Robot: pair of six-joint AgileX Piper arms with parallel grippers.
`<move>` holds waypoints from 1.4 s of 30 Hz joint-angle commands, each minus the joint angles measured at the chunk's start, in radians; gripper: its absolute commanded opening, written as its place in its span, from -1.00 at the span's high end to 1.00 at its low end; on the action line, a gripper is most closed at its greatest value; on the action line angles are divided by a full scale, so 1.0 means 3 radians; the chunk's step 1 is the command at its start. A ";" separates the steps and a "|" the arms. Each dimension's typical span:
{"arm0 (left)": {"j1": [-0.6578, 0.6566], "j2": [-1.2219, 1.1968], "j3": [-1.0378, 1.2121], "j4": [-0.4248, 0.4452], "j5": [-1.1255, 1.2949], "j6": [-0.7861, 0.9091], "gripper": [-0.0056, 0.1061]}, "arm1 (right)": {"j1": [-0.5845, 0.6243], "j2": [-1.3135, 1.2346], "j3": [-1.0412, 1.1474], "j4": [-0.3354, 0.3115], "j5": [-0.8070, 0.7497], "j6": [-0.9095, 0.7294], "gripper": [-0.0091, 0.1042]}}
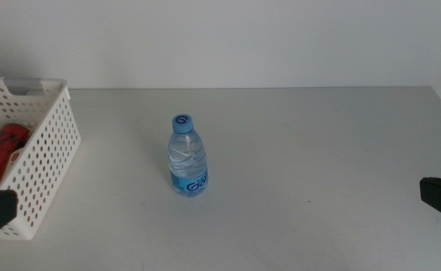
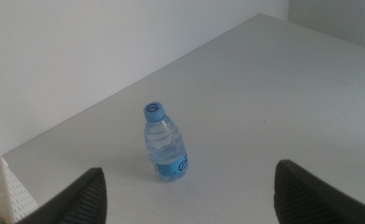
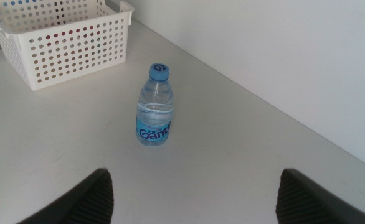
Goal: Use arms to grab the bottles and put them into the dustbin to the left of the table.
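The clear plastic water bottle with a blue cap and blue label (image 1: 187,155) stood upright on the wide pale-grey matte tabletop (image 1: 318,150), near its middle, and nothing was touching it. To its left, at the edge of the table, was the white rectangular plastic basket with rows of small round holes (image 1: 51,162); the bottle stood well apart from it. Inside the basket a red container (image 1: 1,149) was already lying, partly hidden by the wall.

The left gripper (image 2: 189,196) waited high, just in front of the basket. Its two dark jaws were spread wide and held nothing; in its wrist view the bottle appeared between them, but farther away. The right gripper (image 3: 192,196) waited near the right edge of the table, also wide open and empty.

In my judgement, the step in hand was to fetch this remaining bottle. The next move would call for one arm, probably the left one because it is nearer to the basket, to reach forward, bring its jaws to both sides of the bottle's body, and close carefully so the light bottle does not tip over.
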 commanded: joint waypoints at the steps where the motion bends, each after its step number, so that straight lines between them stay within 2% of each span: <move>1: -0.0025 0.0055 -0.0075 -0.0113 -0.0234 -0.0015 -0.70 | -0.0021 0.0018 -0.0079 -0.0009 -0.0225 -0.0045 -0.34; 4: -0.0025 0.0064 -0.0075 -0.0087 -0.0477 -0.0015 -0.70 | -0.0021 0.0018 -0.0079 -0.0009 -0.0225 -0.0045 -0.34; 8: -0.0025 0.0185 -0.0072 -0.0282 -0.1057 -0.0015 -0.70 | -0.0021 0.0018 -0.0079 -0.0009 -0.0230 -0.0045 -0.34; 14: -0.0025 0.0649 -0.0072 -0.0469 -0.1481 -0.0015 -0.70 | -0.0021 0.0018 -0.0079 -0.0009 -0.0230 -0.0045 -0.34; 26: -0.0025 0.1308 -0.0072 -0.0600 -0.1558 0.0095 -0.70 | -0.0021 0.0018 -0.0079 -0.0009 -0.0230 -0.0045 -0.34; 29: -0.0044 0.1317 -0.0072 -0.0426 -0.1632 0.0066 -0.70 | -0.0021 0.0018 -0.0079 -0.0009 -0.0230 -0.0045 -0.34; 33: -0.0323 0.1289 0.0097 0.0194 -0.2049 -0.0272 -0.70 | -0.0021 0.0018 -0.0079 -0.0009 -0.0230 -0.0045 -0.34; 36: -0.0666 0.1251 0.0319 0.0531 -0.2493 -0.0565 -0.70 | -0.0021 0.0018 -0.0079 -0.0009 -0.0230 -0.0045 -0.34; 42: -0.1199 0.1264 0.0608 0.0696 -0.3029 -0.0524 -0.70 | -0.0021 0.0018 -0.0079 -0.0009 -0.0230 -0.0045 -0.34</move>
